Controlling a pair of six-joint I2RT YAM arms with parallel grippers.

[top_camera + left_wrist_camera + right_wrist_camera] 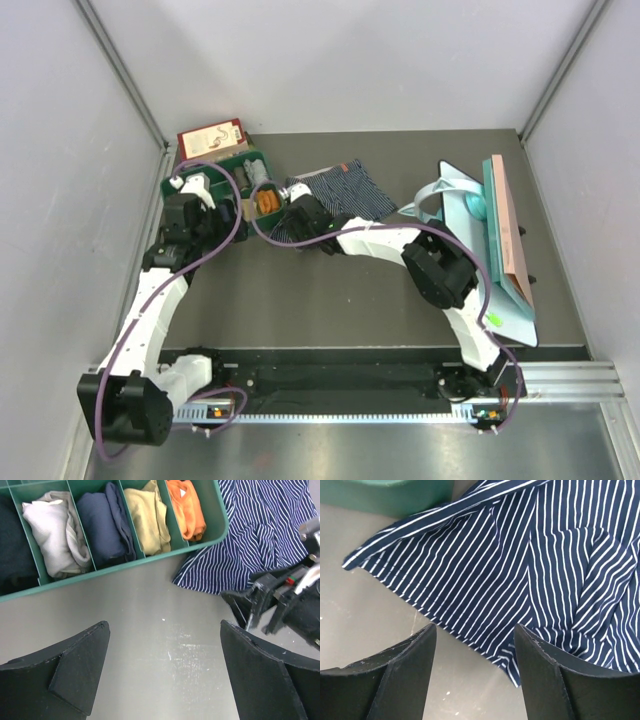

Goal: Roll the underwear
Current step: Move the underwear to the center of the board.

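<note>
Lying spread on the tabletop (150,680), striped underwear (520,570) sits just beside green tray (150,556) of folded clothes. Right fingers (555,680) parted over its near edge, gripping nothing. Left fingers (75,665) wide apart above bare tabletop near tray.

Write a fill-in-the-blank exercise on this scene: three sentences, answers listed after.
1. The striped underwear lies outside the green tray, on the ___.
2. In the tray, the orange garment sits beside a ___ one.
3. The left pincer and the right pincer both stand ___, holding nothing.
Answers: table; yellow; open.
</note>
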